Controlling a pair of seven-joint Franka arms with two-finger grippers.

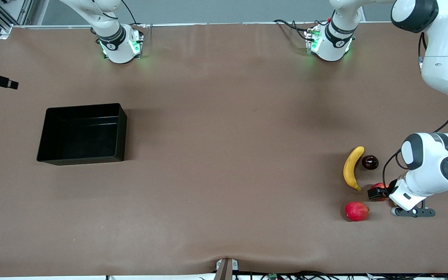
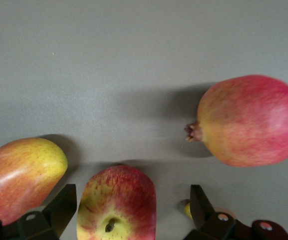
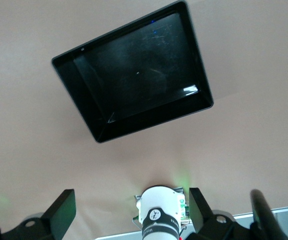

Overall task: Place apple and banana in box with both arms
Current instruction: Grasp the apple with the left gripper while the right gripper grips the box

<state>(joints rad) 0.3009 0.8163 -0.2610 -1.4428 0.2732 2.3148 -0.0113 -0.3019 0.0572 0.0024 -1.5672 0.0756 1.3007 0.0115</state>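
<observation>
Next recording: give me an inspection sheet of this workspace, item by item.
Surface: brown table cover, smooth.
Job's things: streaked red-yellow apple between open left hand's fingers; curved yellow banana beside it; black open plastic box, nothing inside, toward right arm's end.
Clutter: dark round fruit, plain red round fruit with a nub, oval red-yellow mango.
Hands: left hand at apple; right hand open, high over table.
Cables: at both bases.
Surroundings: metal frame beyond the table's edge.
</observation>
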